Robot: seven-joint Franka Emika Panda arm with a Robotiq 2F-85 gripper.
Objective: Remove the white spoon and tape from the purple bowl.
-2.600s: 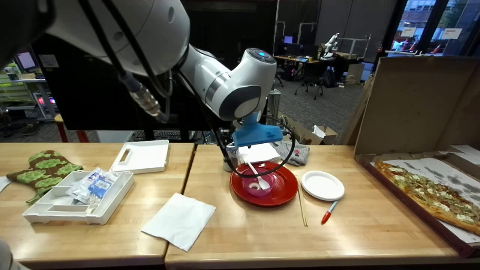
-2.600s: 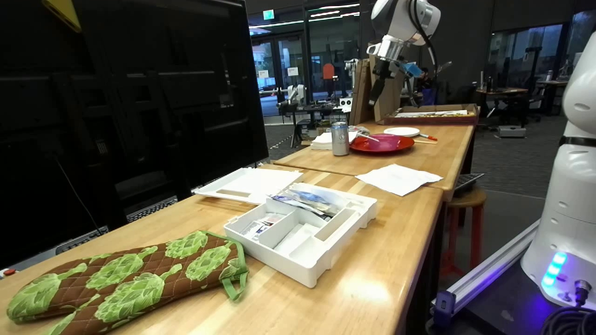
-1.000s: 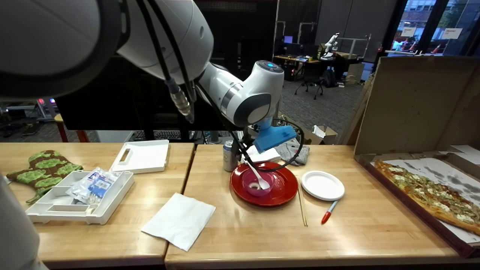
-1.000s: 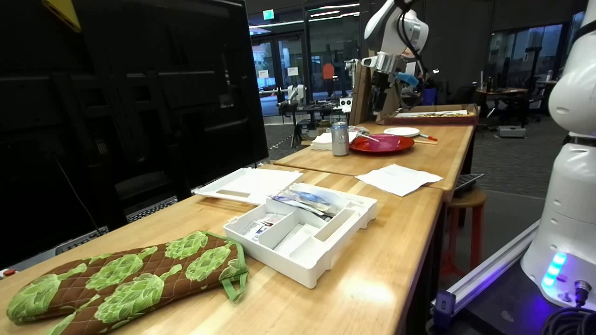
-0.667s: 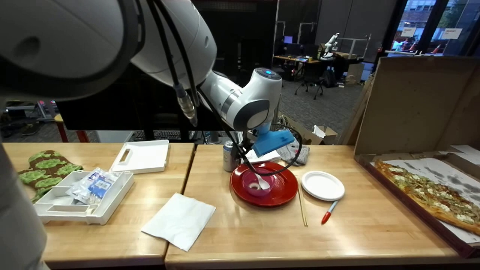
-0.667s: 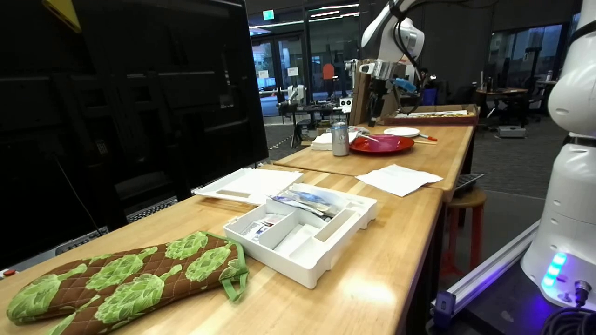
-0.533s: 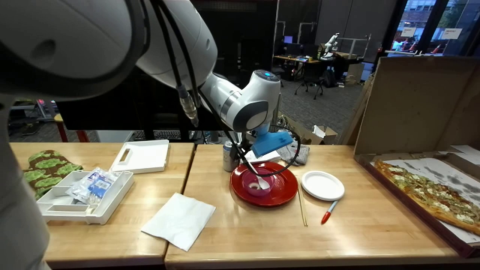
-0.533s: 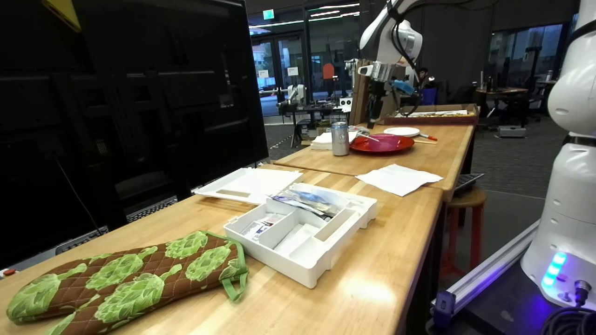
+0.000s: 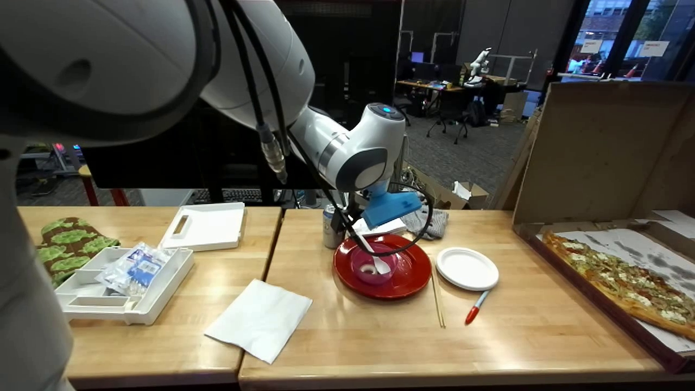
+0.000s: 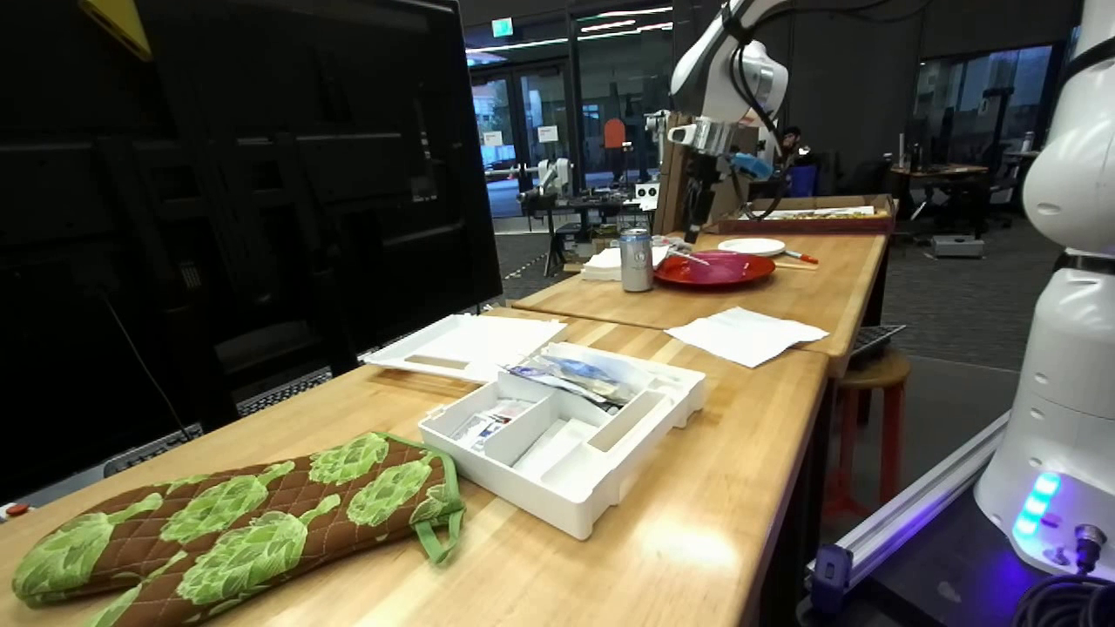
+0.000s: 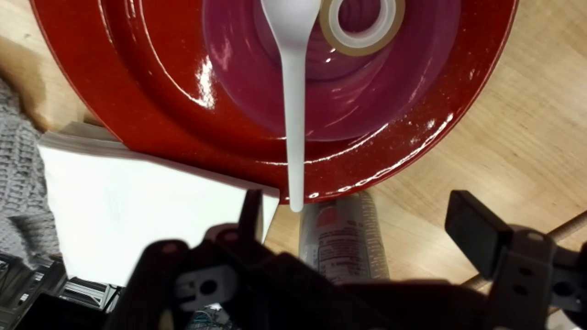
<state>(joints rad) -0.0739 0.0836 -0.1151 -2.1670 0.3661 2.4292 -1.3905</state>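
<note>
On the red plate [image 11: 146,114] we list one bowl [image 11: 412,64], purple, containing the tape [image 11: 360,42] and the head of the spoon [image 11: 294,101], white, its handle sloping out over the rim; near the plate, one can [image 10: 636,263]; above the table [image 9: 347,336], one gripper [image 11: 355,213], jaws spread wide.

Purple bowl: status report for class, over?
Fingers open, nothing held. White spoon and tape in purple bowl. Can beside red plate, possibly in the way.
</note>
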